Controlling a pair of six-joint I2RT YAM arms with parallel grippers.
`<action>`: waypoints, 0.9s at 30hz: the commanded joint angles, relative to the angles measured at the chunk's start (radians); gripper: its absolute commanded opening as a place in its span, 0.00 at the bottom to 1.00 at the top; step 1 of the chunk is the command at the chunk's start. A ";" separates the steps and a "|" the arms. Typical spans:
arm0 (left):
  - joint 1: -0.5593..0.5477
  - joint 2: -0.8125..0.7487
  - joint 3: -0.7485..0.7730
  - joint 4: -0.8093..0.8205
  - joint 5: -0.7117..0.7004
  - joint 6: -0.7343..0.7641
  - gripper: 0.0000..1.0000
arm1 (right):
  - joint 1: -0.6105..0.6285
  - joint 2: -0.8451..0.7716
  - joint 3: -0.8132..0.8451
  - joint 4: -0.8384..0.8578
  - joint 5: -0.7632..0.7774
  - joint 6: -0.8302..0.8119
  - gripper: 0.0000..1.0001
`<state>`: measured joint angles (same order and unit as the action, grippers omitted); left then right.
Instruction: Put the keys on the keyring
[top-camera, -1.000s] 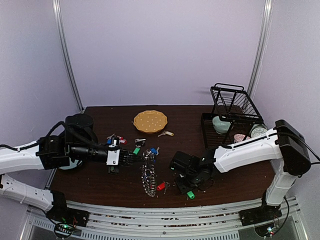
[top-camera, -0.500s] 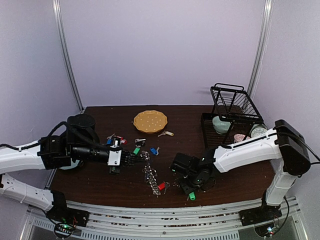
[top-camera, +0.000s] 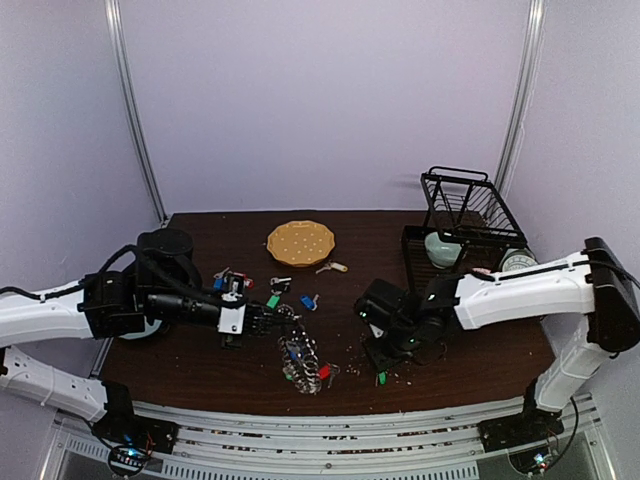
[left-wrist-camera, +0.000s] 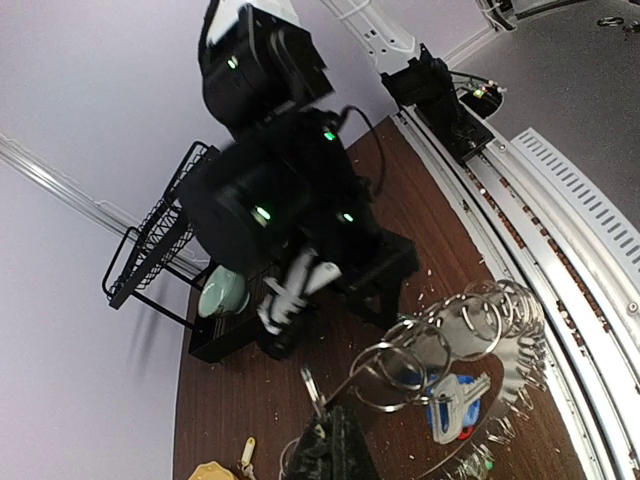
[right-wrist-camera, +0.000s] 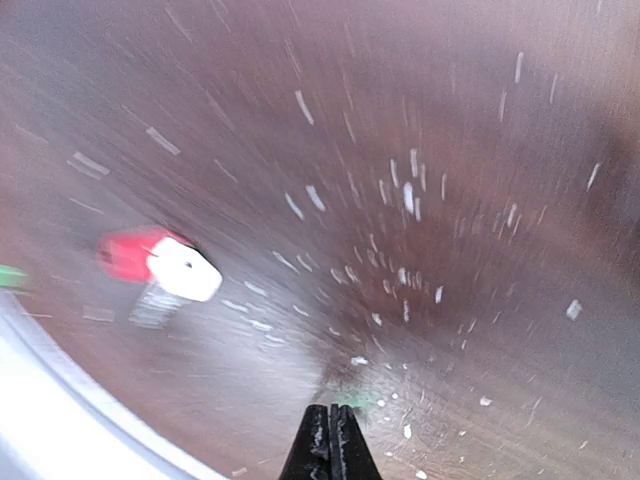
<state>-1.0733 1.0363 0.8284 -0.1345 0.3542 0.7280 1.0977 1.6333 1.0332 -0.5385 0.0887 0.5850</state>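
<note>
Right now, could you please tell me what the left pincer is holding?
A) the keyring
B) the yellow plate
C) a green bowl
A: the left pincer is closed on the wire of the keyring, as the left wrist view shows.

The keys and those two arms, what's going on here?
The left hand pinches the keyring, which hangs down in a long, stretched-out coil. The right hand, closed, is low over the table beside a green key; its view is blurred. Other tagged keys lie loose further back, not yet on the ring.
</note>
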 joint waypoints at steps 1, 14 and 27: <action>-0.003 0.027 0.027 0.065 0.007 0.064 0.00 | -0.073 -0.263 -0.036 0.171 -0.221 -0.190 0.00; -0.109 0.106 0.076 0.039 -0.197 0.280 0.00 | -0.037 -0.365 0.114 0.230 -0.579 -0.501 0.00; -0.133 0.100 0.039 0.154 -0.220 0.317 0.00 | -0.007 -0.334 0.136 0.273 -0.634 -0.519 0.00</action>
<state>-1.1973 1.1465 0.8658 -0.1406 0.1562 1.0256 1.0866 1.2877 1.1477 -0.2775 -0.5438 0.0883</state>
